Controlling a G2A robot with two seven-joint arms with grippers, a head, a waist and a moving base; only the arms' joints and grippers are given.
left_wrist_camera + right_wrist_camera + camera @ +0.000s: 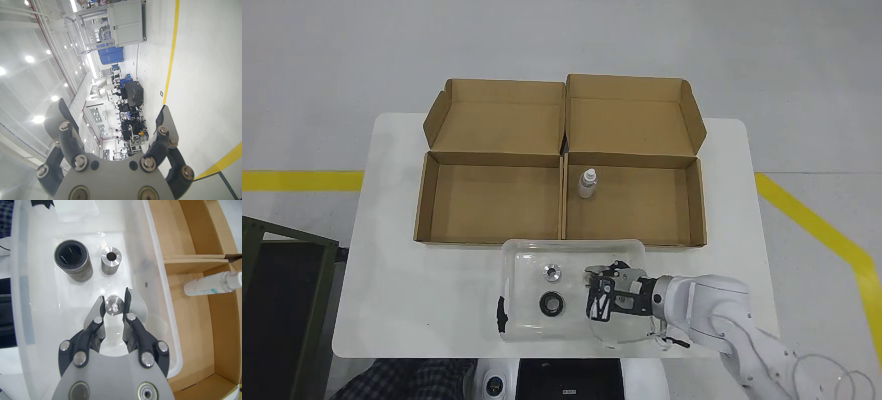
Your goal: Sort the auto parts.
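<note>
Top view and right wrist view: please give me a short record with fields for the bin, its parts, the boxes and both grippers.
Bin: clear plastic bin, in front of two open boxes
Parts in bin: dark sleeve and metal cylinder, both upright, apart; round metal piece
Right gripper: inside the bin, fingers shut on the round metal piece
Left gripper: fingers open, holding nothing, facing the room
Boxes: left cardboard box and right cardboard box side by side; white bottle in the right one
</note>
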